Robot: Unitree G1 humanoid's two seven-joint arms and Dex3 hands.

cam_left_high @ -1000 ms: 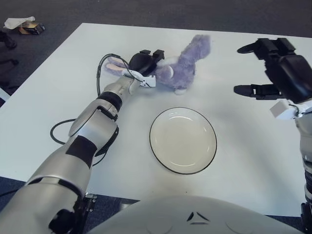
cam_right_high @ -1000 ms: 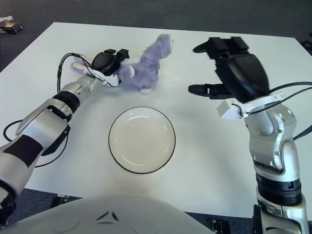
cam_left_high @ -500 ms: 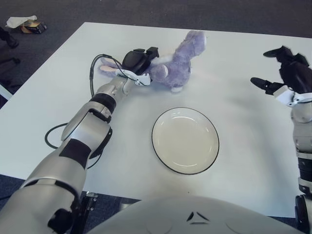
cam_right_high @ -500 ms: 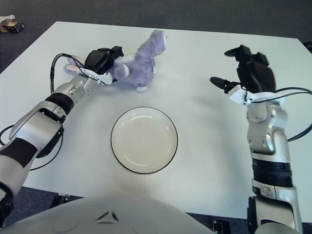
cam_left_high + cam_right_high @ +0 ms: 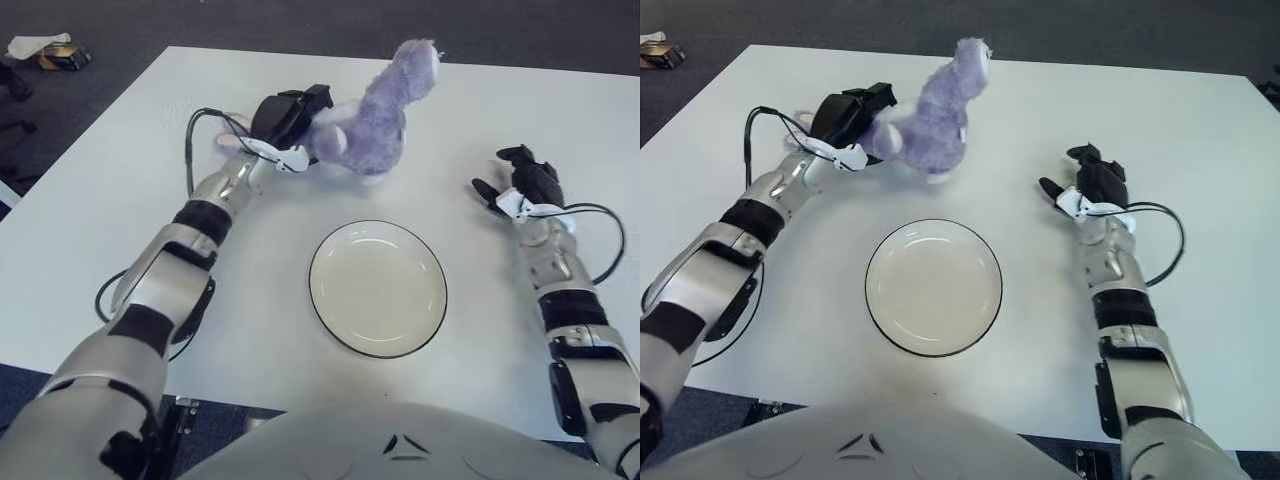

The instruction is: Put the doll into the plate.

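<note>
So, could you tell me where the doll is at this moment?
The doll is on the table's far side, beyond the plate, gripped by the left hand; the right hand shows right of the plate.

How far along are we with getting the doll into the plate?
Done: the left robot hand grips the purple doll at its head end. In hand: lifting it. Left: the plate holds nothing, so carry and release remain. The right robot hand shows right of the plate.

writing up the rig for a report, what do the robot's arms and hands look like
Both arms are silver-grey metal segments with black bands at the joints. The left hand and right hand are black, each with a white tag at the wrist. Thin black cables loop beside both forearms.
</note>
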